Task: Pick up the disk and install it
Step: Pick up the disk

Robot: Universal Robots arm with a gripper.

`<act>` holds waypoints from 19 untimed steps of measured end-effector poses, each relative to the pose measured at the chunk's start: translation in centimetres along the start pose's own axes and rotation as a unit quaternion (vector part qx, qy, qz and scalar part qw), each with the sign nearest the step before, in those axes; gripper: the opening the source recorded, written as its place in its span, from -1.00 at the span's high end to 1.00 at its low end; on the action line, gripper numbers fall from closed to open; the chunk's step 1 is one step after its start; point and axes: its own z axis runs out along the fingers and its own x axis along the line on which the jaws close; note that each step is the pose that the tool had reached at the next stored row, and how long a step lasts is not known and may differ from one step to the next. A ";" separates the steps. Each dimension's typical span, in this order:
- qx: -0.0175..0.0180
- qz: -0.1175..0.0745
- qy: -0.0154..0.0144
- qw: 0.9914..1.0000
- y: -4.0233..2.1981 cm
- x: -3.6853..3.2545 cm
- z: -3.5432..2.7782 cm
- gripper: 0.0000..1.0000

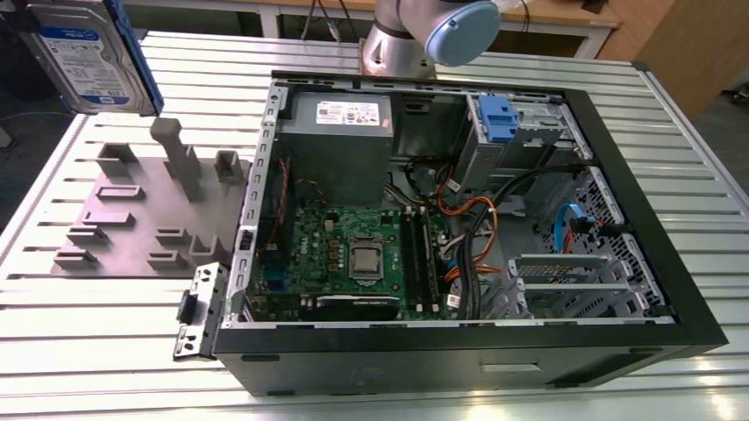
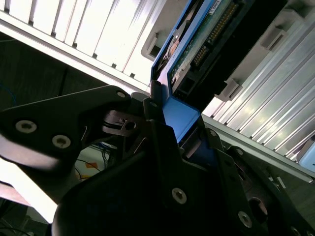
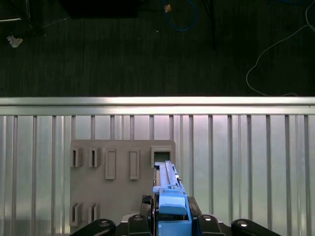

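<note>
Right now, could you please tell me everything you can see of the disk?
The disk is a flat silver-grey drive with a white-and-blue label, framed by a blue plastic carrier. In the exterior view it stands upright, raised off the table at the exterior view's left, beyond the grey slotted holder and apart from the open computer case. The second wrist view shows its connector edge, with the gripper clamped on the carrier's blue end.

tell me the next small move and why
Probably carry the disk toward the open computer case: the gripper is shut on its blue frame, and it hangs clear above the grey holder, at the exterior view's left of the case.
</note>
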 end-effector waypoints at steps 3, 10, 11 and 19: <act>0.000 0.000 0.000 1.000 0.00 0.00 -0.10 0.27; 0.000 0.000 0.001 1.000 0.00 0.00 -0.16 0.27; 0.000 0.000 0.001 1.000 0.00 0.00 -0.16 0.27; 0.000 0.000 0.001 1.000 0.00 0.00 -0.16 0.27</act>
